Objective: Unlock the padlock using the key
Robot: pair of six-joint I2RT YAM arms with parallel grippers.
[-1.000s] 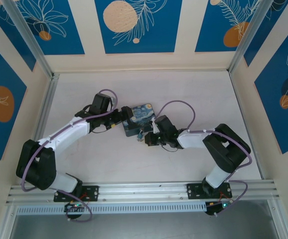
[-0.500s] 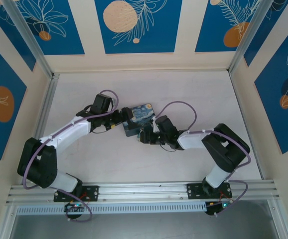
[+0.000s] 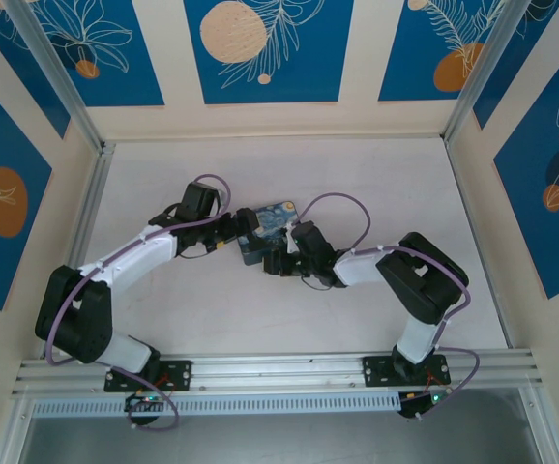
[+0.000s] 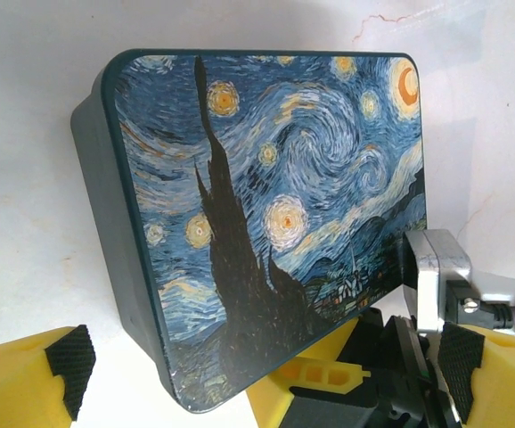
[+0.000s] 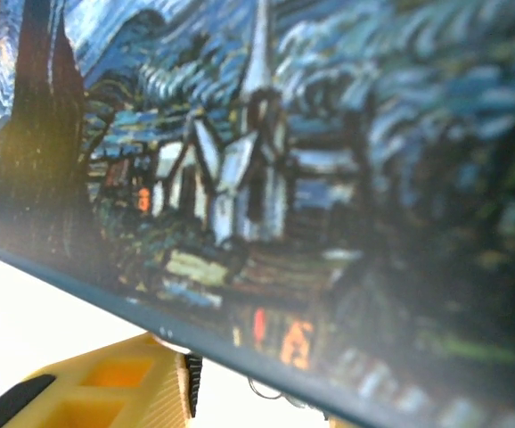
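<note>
The painted blue-and-yellow tin (image 3: 272,220) lies mid-table between both arms. My left gripper (image 3: 239,232) is open, its yellow fingers (image 4: 26,379) standing either side of the tin's (image 4: 275,178) near corner without touching it. My right gripper (image 3: 278,259) is pushed up against the tin's near edge; one of its yellow fingers (image 4: 320,379) pokes out under the lid. In the right wrist view the blurred lid (image 5: 284,160) looms over my right gripper (image 5: 257,401), whose jaws stand apart with a thin metal loop (image 5: 271,393) between them. The padlock and the key are hidden.
The white tabletop (image 3: 357,174) is walled in by cream and blue panels (image 3: 260,48) at the back and both sides. An aluminium rail (image 3: 279,367) carrying both arm bases runs along the near edge. The right wrist's silver camera block (image 4: 436,267) sits close beside the tin.
The right arm has pushed left and forward, closing in on the tin's near edge, and its jaws have gone from shut to apart. The left arm and tin have hardly moved.
</note>
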